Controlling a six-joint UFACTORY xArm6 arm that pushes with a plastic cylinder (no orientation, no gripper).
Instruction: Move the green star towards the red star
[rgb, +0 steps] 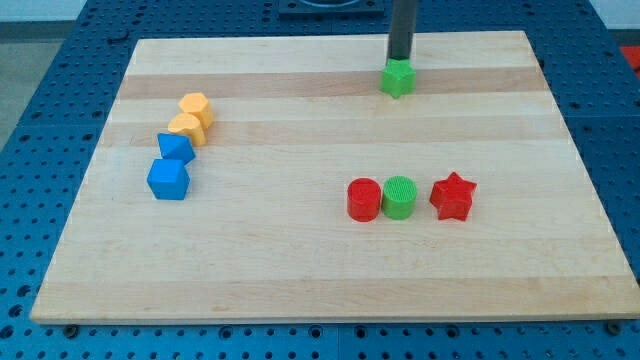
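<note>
The green star (397, 79) lies near the board's top edge, right of centre. My tip (400, 62) stands right behind it, on its top side, touching or nearly touching it. The red star (452, 196) lies lower down on the right, well below the green star. It is the right end of a row with a green cylinder (399, 197) and a red cylinder (364, 199).
On the left, two yellow blocks (194, 106) (186, 127) and two blue blocks (175, 149) (168, 180) form a slanted column. The wooden board (300, 270) rests on a blue perforated table.
</note>
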